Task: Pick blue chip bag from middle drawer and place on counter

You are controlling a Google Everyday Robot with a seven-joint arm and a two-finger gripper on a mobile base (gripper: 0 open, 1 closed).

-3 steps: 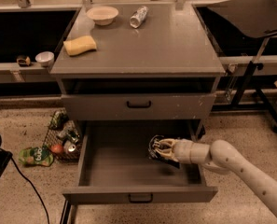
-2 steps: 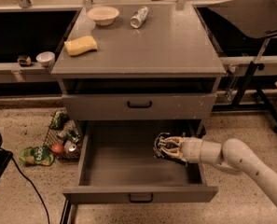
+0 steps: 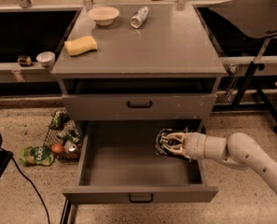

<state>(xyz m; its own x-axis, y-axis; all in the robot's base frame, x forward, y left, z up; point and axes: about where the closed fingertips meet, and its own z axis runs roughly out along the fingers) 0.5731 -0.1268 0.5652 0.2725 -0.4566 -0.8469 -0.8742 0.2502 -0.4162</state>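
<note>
The middle drawer (image 3: pixel 105 196) is pulled open below a closed, taller-fronted drawer (image 3: pixel 139 107). My gripper (image 3: pixel 169 144) reaches in from the right, inside the drawer near its back right corner. Its pale fingers (image 3: pixel 175 136) are closed around the blue chip bag (image 3: pixel 162 140), a dark crinkly foil bag with white lettering. The bag is at about the height of the drawer's side wall. I cannot tell whether it still touches the drawer floor. The counter (image 3: pixel 166 45) is the flat grey top of the cabinet above.
On the counter are a yellow sponge (image 3: pixel 80 45), a white bowl (image 3: pixel 103 15) and a can lying on its side (image 3: pixel 139 17). A wire basket with litter (image 3: pixel 63 136) and a green pouch (image 3: pixel 36 156) lie on the floor at left. A dark side table (image 3: pixel 250 13) stands at right.
My gripper, with the bag in it, has shifted a little to the right and slightly up inside the drawer. Nothing else has moved.
</note>
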